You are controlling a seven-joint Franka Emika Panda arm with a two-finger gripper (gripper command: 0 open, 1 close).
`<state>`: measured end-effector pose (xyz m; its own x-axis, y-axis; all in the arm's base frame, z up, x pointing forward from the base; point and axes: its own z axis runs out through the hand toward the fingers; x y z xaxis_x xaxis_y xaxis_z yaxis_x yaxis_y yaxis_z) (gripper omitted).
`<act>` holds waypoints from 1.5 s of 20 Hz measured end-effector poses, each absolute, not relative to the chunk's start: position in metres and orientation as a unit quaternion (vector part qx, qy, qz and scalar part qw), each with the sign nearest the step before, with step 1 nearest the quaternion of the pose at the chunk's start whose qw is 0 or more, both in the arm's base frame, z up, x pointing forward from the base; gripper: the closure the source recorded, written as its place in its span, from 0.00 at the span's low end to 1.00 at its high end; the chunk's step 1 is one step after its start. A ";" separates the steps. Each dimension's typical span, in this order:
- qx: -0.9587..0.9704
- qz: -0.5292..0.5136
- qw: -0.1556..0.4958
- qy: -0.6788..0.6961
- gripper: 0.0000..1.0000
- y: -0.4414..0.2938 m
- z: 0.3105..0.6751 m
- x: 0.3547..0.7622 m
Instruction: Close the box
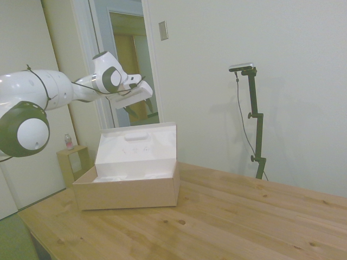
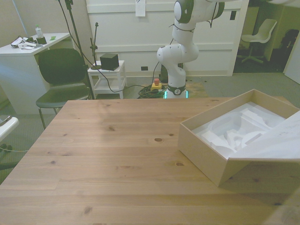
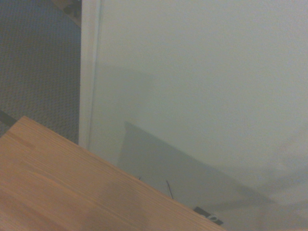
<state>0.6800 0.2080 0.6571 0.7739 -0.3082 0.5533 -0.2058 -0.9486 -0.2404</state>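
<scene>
The box [image 1: 127, 192] stands open on the wooden table [image 1: 227, 216], tan outside and white inside. Its hinged lid [image 1: 138, 146] stands upright at the back, showing an oblong bump and small marks. In the front view the box [image 2: 206, 150] sits at the right, white moulded insert [image 2: 234, 133] showing, with the lid [image 2: 281, 140] leaning off the right edge. My gripper [image 1: 138, 95] hangs in the air above the lid's top edge, apart from it. The wrist view shows only a table corner [image 3: 57, 183], wall and floor.
A small wooden side stand [image 1: 73, 162] with a bottle [image 1: 69, 142] on it stands beyond the table behind the box. Behind the table in the front view are a dark chair [image 2: 61, 70], a white desk [image 2: 23, 51] and a white cart [image 2: 108, 75].
</scene>
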 end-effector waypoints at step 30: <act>-0.965 -0.118 0.007 0.233 0.00 0.208 0.658 0.639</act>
